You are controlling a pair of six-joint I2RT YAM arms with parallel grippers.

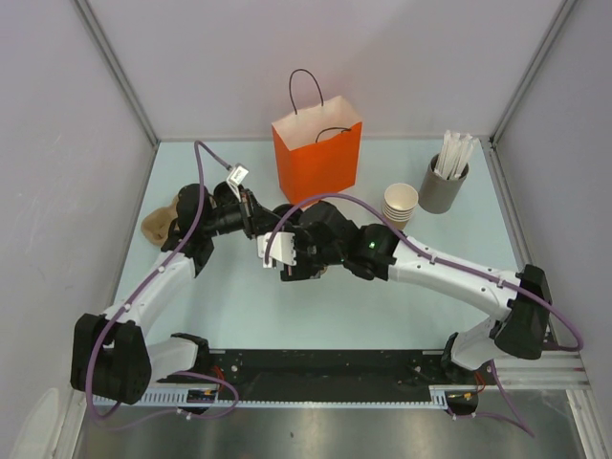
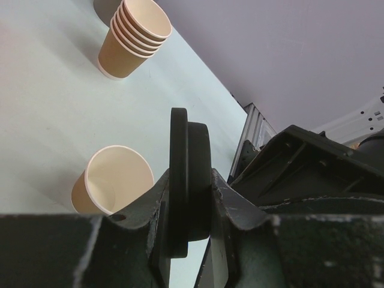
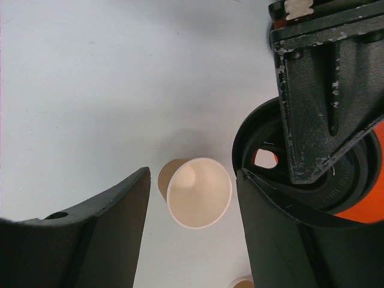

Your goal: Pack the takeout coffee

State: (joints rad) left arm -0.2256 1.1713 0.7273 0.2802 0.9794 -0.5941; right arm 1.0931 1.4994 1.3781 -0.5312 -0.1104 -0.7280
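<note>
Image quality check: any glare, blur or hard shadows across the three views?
Top external: even, soft light, no glare on the table, only faint shadows under the arms. Left wrist: black lid and near fingers dark and soft-focus; cup and stack of cups sharper. Right wrist: own fingers dark and blurred; cup clear, with a faint shadow near it.

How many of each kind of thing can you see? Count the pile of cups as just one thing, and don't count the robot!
Loose tan cup: 1
Stack of tan cups: 1
Black lids: at least 2
Orange bag: 1
Grey holder of white sticks: 1
Brown crumpled thing: 1
Total: at least 7
</note>
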